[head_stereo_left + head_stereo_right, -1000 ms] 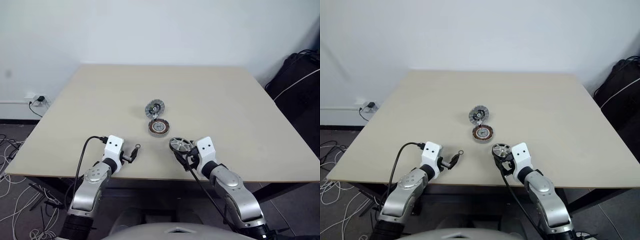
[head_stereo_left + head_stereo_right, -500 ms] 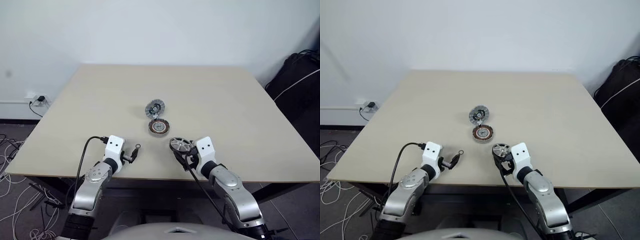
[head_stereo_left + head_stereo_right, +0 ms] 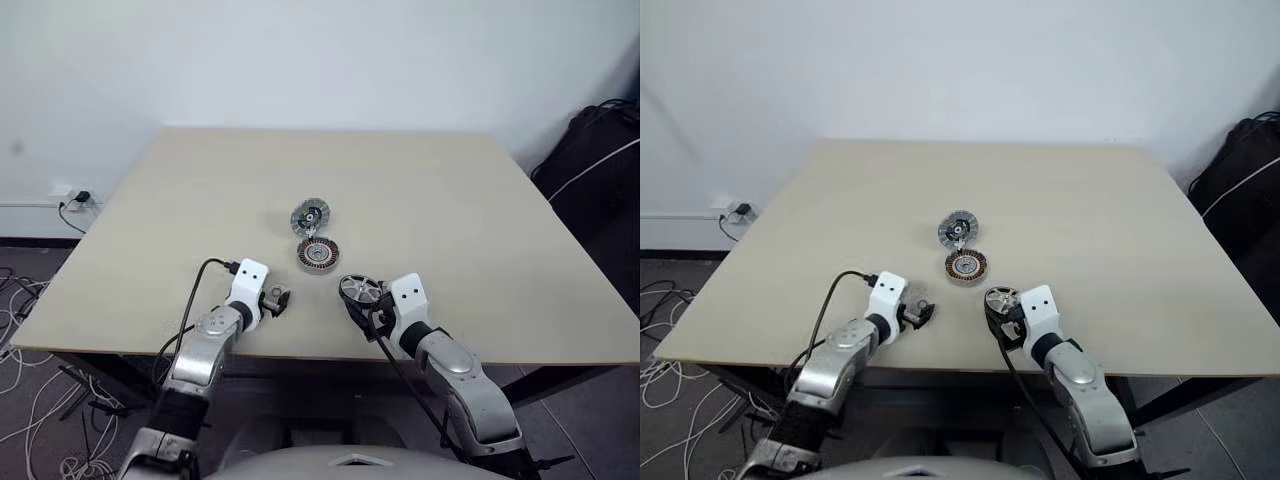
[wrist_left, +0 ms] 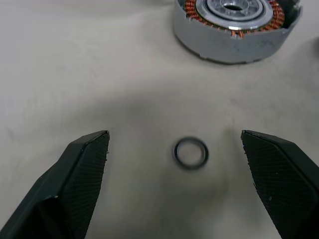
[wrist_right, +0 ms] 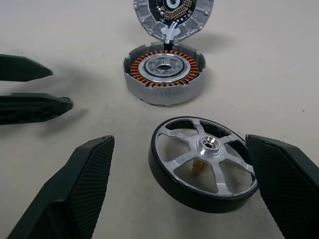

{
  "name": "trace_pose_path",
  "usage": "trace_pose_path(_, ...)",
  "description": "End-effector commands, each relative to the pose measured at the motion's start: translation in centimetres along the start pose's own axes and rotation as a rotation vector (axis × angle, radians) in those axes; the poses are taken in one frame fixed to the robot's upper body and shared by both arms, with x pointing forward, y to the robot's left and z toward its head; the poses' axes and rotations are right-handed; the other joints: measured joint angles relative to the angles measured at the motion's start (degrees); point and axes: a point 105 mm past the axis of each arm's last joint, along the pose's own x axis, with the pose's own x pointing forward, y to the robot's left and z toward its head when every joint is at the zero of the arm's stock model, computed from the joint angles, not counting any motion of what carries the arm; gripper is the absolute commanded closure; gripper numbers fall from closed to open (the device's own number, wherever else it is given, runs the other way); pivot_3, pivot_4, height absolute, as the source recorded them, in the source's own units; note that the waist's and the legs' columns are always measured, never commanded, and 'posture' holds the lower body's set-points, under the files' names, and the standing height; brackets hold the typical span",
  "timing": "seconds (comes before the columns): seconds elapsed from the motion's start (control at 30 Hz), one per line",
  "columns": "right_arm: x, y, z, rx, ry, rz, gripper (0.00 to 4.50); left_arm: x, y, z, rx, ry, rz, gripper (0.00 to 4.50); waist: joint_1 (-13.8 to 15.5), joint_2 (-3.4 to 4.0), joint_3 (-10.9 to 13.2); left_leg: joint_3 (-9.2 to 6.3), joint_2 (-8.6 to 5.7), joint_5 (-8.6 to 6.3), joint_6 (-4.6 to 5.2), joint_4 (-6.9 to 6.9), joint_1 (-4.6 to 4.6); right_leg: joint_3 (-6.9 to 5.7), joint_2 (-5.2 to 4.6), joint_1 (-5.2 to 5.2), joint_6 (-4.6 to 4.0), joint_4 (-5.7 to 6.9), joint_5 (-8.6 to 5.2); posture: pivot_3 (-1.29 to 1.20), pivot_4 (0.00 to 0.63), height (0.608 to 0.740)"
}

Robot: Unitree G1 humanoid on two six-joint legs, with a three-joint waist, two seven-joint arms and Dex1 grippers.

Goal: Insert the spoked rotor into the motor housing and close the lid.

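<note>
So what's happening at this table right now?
The spoked rotor lies on the table between the open fingers of the right gripper, not yet gripped. The left gripper, also open, hovers over a small dark ring. Beyond them the motor housing sits uncovered, and the lid stands hinged open at its far edge.

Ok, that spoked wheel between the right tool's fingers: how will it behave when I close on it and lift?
The spoked wheel looks like rigid metal, so it probably won't flex. It already sits tilted on the table, apparently propped on its centre stub, so a push may rock it. The dark rim looks smooth and round, so it could slip or roll if gripped off-centre.
</note>
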Motion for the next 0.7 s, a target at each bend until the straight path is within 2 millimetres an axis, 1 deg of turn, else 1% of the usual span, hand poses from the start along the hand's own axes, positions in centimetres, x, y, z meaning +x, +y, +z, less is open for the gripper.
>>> trace_pose_path(0.03,0.0,-0.3,1.1,-0.012,-0.047,-0.019,0.03,0.4,0.1,0.9,0.028,-0.003,-0.003,0.04,-0.04,0.00,0.00,0.00,0.00,0.00,0.00,0.00,0.00,0.00,0.00,-0.01,0.00,0.00,0.00,0.00,0.000,0.740)
trace_pose_path(0.27,-0.1,-0.3,1.1,-0.006,-0.048,-0.029,0.03,0.4,0.5,0.1,0.047,0.068,0.019,0.04,0.00,0.00,0.00,-0.01,0.00,0.00,0.00,0.00,-0.02,0.02,-0.01,-0.02,0.00,0.00,0.00,0.00,0.000,0.740)
trace_pose_path(0.3,-0.1,-0.3,1.1,-0.006,-0.048,-0.029,0.00,0.3,0.5,0.0,0.048,0.076,0.019,0.41,0.00,0.00,0.00,-0.01,0.00,0.00,0.00,0.00,-0.02,0.02,-0.01,-0.01,0.00,0.00,0.00,0.00,0.000,0.740)
trace_pose_path(0.37,-0.1,-0.3,1.1,-0.005,-0.048,-0.028,0.00,0.2,0.5,-0.3,0.039,0.083,0.014,0.90,-0.11,0.00,-0.01,-0.01,0.00,0.00,0.00,0.00,-0.01,0.03,-0.01,0.00,0.00,0.00,0.00,0.00,0.000,0.740)
trace_pose_path(0.43,-0.1,-0.2,1.1,-0.005,-0.048,-0.027,0.00,0.1,0.5,-0.5,0.034,0.089,0.013,1.63,-0.20,0.00,-0.01,-0.01,0.00,0.00,-0.01,0.00,0.00,0.05,-0.01,0.00,0.00,0.01,0.01,0.00,0.000,0.740)
trace_pose_path(0.5,0.0,-0.2,1.0,-0.004,-0.047,-0.025,0.00,-0.1,0.6,-0.7,0.033,0.096,0.015,2.23,-0.33,0.01,-0.01,-0.02,0.01,0.01,-0.02,0.00,0.00,0.07,0.00,-0.01,0.00,0.03,0.00,0.00,0.000,0.740)
trace_pose_path(0.63,0.1,-0.2,1.0,-0.003,-0.046,-0.022,0.00,-0.4,0.6,-1.0,0.028,0.104,0.018,3.58,-0.30,0.01,-0.02,-0.02,0.01,0.01,-0.03,0.00,0.01,0.09,0.00,0.00,0.00,0.03,0.00,0.00,0.000,0.740)
trace_pose_path(0.67,0.1,-0.2,1.0,-0.003,-0.046,-0.022,0.00,-0.4,0.6,-1.0,0.028,0.105,0.019,3.83,-0.31,0.01,-0.02,-0.02,0.01,0.01,-0.03,0.00,0.01,0.09,0.00,0.00,0.00,0.03,0.00,0.00,0.000,0.740)
trace_pose_path(0.7,0.1,-0.1,1.0,-0.002,-0.046,-0.021,0.00,-0.5,0.6,-1.0,0.027,0.104,0.019,3.83,-0.32,0.01,-0.02,-0.02,0.01,0.01,-0.02,0.00,0.01,0.10,0.00,0.00,0.00,0.03,0.00,0.00,0.000,0.740)
